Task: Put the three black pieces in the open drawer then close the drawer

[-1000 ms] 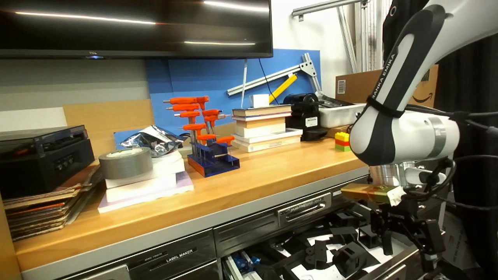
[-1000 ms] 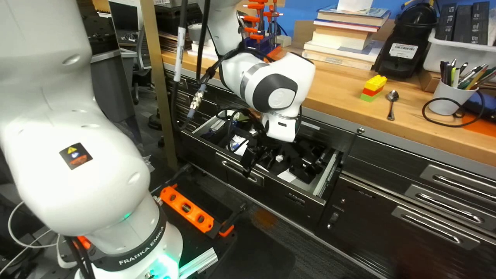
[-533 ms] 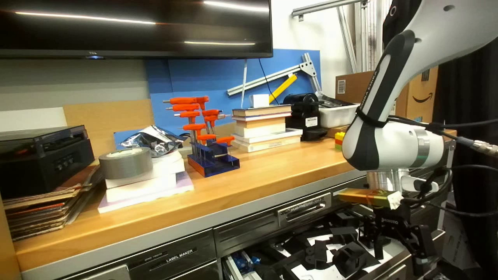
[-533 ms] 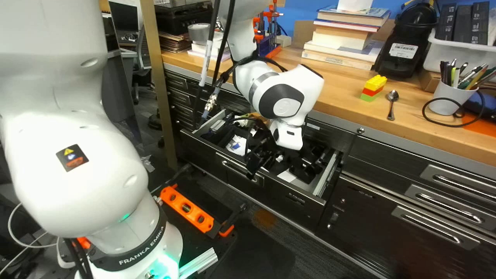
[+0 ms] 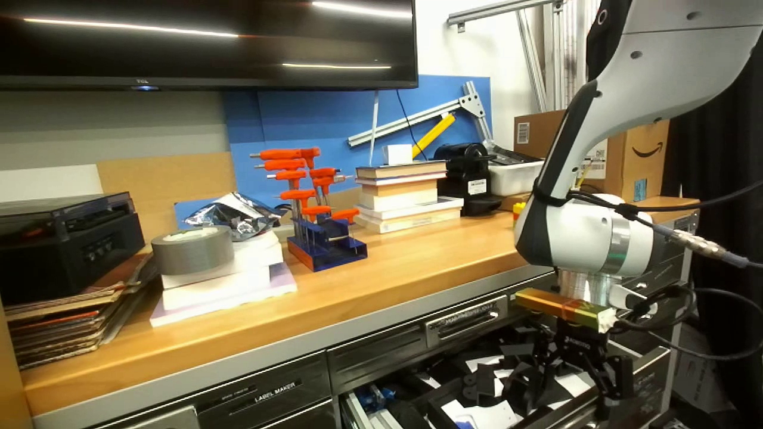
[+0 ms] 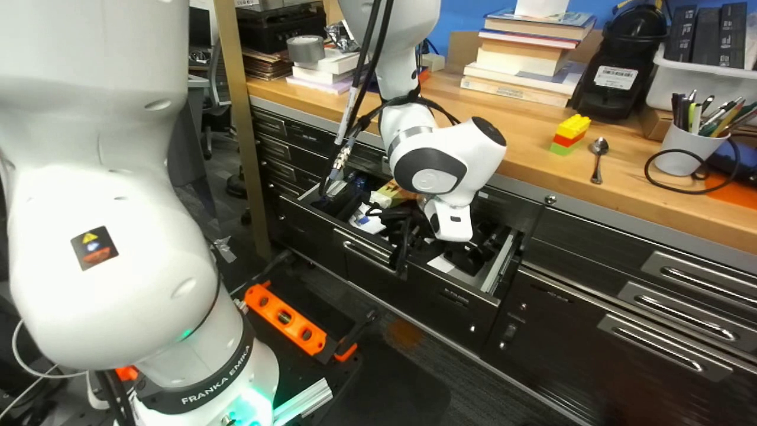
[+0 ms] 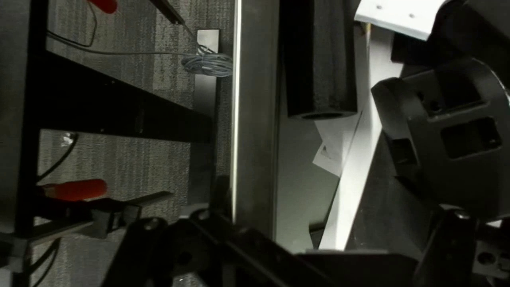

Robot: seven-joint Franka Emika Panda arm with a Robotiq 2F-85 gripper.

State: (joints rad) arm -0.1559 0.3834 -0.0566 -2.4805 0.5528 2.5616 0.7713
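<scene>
The grey metal drawer point(image 6: 443, 296) is pulled out, holding many matte-black pieces over white papers. Which three are the task's black pieces I cannot tell. In the wrist view a hollow black piece point(image 7: 332, 71) lies along the drawer's front rim point(image 7: 255, 119), with a rounded, slotted black piece point(image 7: 454, 127) farther in. Flat black pieces point(image 5: 477, 384) show in an exterior view. My gripper point(image 5: 572, 400) is open and empty, straddling the front rim: one finger inside, the other outside by the handle point(image 6: 362, 253). Whether the fingers touch the drawer cannot be told. The arm hides some contents.
The wooden worktop point(image 5: 405, 262) overhangs the drawer's back. On it stand orange-handled tools point(image 5: 325, 208), stacked books point(image 6: 523, 59) and a toy-brick block point(image 6: 571, 135). Other drawers point(image 6: 668, 313) flank the open one. An orange frame point(image 6: 284, 318) lies by the robot base.
The arm has swung along the counter away from the tool stand, and the gripper has come lower over the drawer's front. The drawer has slid slightly inward. The gripper has stayed open.
</scene>
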